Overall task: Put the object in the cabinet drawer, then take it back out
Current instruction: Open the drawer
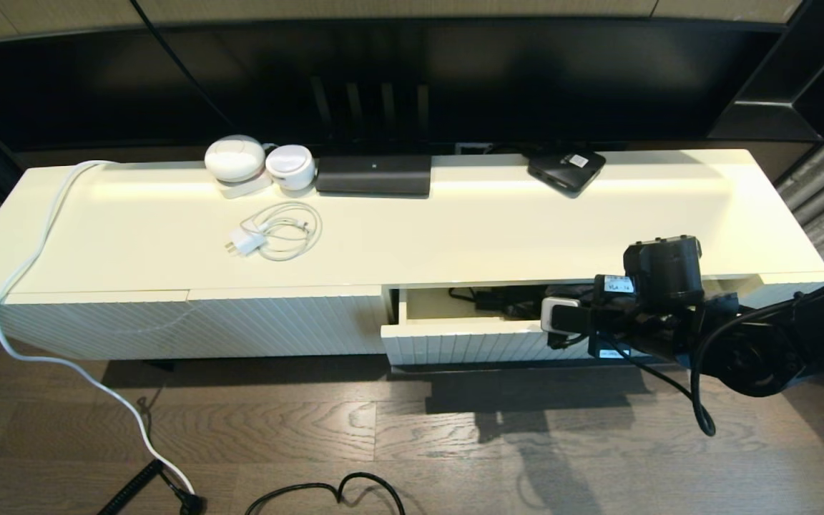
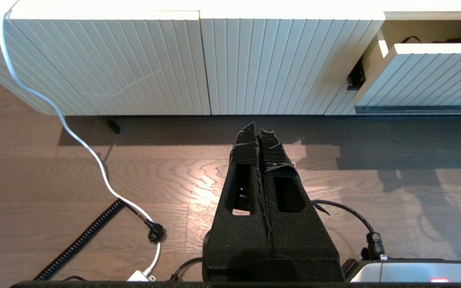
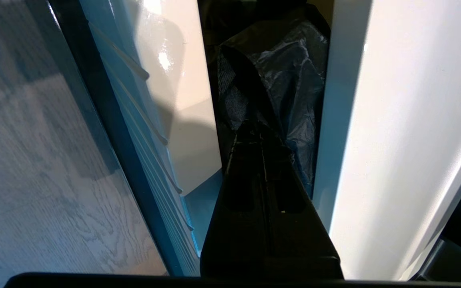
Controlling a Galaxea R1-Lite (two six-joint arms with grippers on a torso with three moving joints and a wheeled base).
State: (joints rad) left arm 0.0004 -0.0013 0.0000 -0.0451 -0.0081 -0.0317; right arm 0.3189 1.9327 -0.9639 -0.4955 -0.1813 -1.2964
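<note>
Here, I am reaching my right gripper (image 3: 256,126) into the half-open drawer (image 1: 455,336) at the cabinet's right end, its fingers pinching the umbrella (image 3: 290,80) lying inside the drawer. My left gripper (image 2: 259,130) is hanging pressed together above the floor.

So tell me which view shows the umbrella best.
The right wrist view: the umbrella and its bunchy black fabric fill the drawer gap. The head view shows only dark bits; the left wrist view shows just a dark sliver.
</note>
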